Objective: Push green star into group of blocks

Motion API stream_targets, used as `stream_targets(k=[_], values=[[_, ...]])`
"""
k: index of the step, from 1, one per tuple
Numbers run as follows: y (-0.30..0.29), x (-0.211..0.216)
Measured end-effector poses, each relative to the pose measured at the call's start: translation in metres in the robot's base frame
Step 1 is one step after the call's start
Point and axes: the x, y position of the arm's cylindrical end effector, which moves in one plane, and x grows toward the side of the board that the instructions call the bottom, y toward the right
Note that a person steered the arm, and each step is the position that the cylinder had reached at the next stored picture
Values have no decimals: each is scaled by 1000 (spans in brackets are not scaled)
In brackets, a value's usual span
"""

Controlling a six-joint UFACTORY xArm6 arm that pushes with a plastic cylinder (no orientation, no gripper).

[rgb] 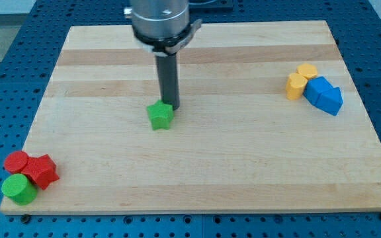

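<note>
The green star (160, 116) lies on the wooden board (197, 158) a little left of centre. My tip (172, 107) stands right at the star's upper right edge, touching it or nearly so. A group of blocks sits at the view's bottom left: a red cylinder (16, 161), a red star-like block (41, 171) and a green cylinder (19, 189), packed close together. A second group sits at the view's right: a yellow block (296, 86), another yellow block (307, 71) and two blue blocks (325, 94).
The board's edges border a blue perforated table (5, 79) on all sides. The arm's grey body (159, 20) hangs over the board's top centre.
</note>
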Motion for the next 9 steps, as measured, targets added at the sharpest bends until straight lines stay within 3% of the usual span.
stream_targets(k=[2, 5, 7, 9], values=[[15, 33], [-49, 52], [-65, 94], [-88, 73]])
